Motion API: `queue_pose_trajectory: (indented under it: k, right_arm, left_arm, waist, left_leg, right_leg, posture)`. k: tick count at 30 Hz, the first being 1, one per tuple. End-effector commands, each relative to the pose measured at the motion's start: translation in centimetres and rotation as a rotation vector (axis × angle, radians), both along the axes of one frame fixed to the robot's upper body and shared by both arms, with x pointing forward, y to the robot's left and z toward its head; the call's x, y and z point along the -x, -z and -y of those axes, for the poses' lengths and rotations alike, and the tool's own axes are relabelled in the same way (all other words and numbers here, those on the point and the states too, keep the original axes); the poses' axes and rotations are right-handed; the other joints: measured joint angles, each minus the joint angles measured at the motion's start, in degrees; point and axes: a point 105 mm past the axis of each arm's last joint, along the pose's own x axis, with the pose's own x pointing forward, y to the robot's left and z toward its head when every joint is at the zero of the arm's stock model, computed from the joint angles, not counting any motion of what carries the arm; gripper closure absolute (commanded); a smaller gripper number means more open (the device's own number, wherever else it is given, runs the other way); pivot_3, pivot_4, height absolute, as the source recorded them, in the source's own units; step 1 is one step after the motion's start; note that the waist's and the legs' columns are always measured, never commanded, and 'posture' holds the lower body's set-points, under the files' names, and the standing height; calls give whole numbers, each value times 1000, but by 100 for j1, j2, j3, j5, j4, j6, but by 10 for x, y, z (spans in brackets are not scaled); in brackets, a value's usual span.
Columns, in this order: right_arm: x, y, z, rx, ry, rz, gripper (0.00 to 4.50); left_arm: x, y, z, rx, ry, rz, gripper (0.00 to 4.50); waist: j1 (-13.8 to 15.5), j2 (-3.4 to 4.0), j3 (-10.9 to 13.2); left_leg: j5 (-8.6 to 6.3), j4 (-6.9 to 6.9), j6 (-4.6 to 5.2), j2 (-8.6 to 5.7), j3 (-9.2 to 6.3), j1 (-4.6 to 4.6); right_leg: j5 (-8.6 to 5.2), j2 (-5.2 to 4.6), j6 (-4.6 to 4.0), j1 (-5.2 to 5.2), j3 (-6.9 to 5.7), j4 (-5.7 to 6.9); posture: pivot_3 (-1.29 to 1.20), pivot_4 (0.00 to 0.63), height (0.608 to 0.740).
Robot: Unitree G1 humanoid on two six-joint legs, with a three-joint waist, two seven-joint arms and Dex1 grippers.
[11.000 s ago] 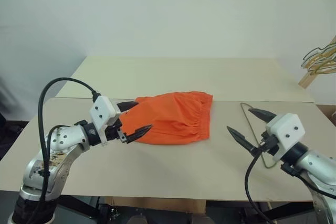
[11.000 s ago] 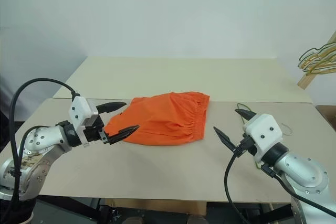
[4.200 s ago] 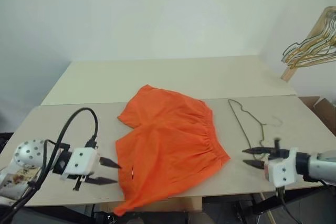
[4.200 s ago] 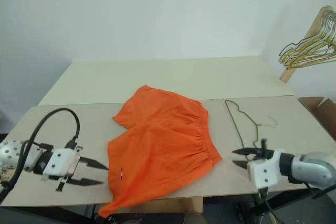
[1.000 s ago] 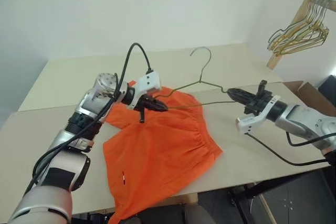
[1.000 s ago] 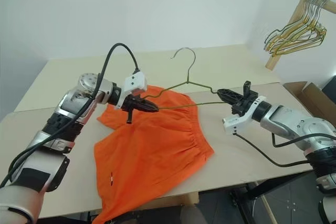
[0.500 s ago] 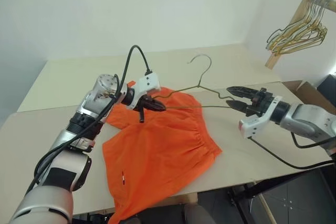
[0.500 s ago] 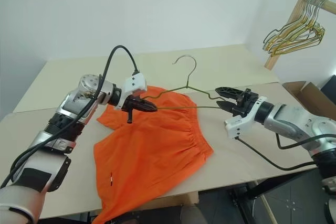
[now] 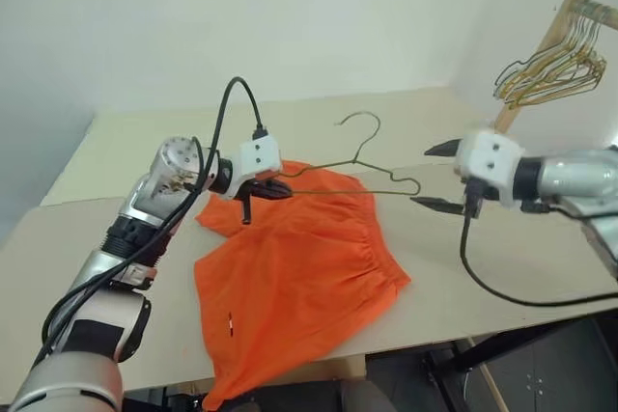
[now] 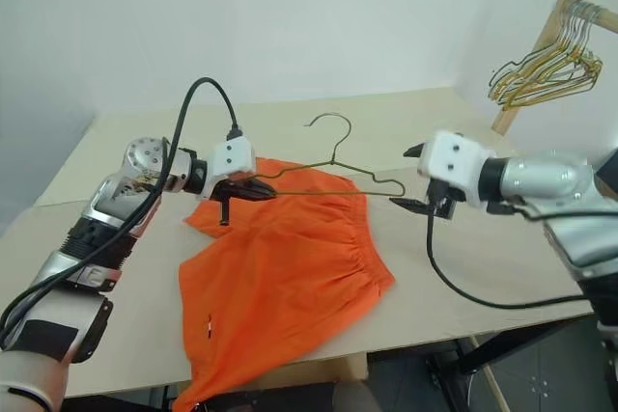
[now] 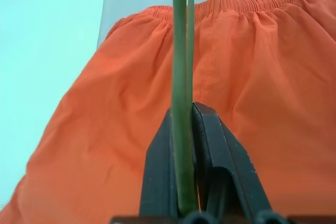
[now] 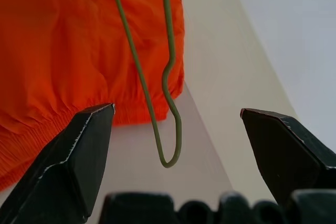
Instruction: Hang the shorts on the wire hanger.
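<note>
Left hand point(image 9: 275, 186), centre-left of frame, clamped on 1 end of the wire hanger point(image 9: 348, 180), holding it up over the shorts point(image 9: 299, 267). Right hand point(image 9: 436, 177), centre-right, fingers spread wide, gripping nothing; hanger's other end just beside lower finger, apart from it. 1 hanger in play: thin olive-grey wire, hook up, frame near level between the 2 hands. 1 pair of shorts, bright orange, flat on counter point(image 9: 116, 238), mid-frame, waistband toward right, lower leg drooping over near edge at bottom. Small white mark on the fabric at lower left. Bunch of gold/green hangers point(image 9: 555, 60) on wooden rack, upper right.
</note>
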Motion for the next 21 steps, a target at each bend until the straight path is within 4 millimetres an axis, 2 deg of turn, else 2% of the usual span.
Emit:
queue_pose_trajectory:
  k: [1,10,11,14,16,17,21]
  right_arm:
    - [-1,6,-1,6,5,-129,23]
    - [-16,23,-10,69,-22,-212,23]
    - [-18,25,-11,74,-21,-215,189]
    - [-20,25,-12,73,-31,-219,949]
    - [-17,23,-14,74,-53,-222,1746]
    - [-16,21,-14,75,-61,-224,1978]
    - [-13,20,-15,83,-73,-225,3400]
  left_arm:
    - [7,-21,0,48,31,59,4500]
    - [16,-26,2,79,68,59,4500]
    - [17,-26,3,80,74,57,4500]
    - [19,-24,3,73,82,54,4500]
    - [19,-23,3,66,86,55,4500]
    - [19,-23,2,65,88,54,4500]
    - [20,-22,2,50,100,54,4500]
  waist:
    - [90,0,0]
    - [372,2,-1]
    - [378,2,-1]
    - [377,2,-1]
    - [373,2,-1]
    - [369,2,-1]
    - [361,2,-1]
  left_leg:
    - [0,-1,0,-1,-2,-6]
    - [0,3,-1,-6,0,-14]
    - [0,2,-1,-6,0,-15]
    - [1,2,-1,-7,-1,-16]
    - [0,2,-1,-7,0,-17]
    - [1,2,-1,-7,0,-17]
    - [1,3,-1,-7,0,-16]
  right_leg:
    - [0,0,0,-6,-3,0]
    - [0,-5,0,-14,-5,-2]
    - [0,-5,0,-14,-6,-2]
    - [0,-6,0,-15,-7,-2]
    - [0,-6,0,-16,-7,-3]
    - [0,-6,0,-16,-7,-3]
    - [0,-6,0,-15,-6,-2]
  posture:
    - [-62,0,740]
    - [-47,0,740]
    - [-47,0,740]
    - [-47,0,740]
    - [-51,0,740]
    - [-51,0,740]
    - [-58,0,740]
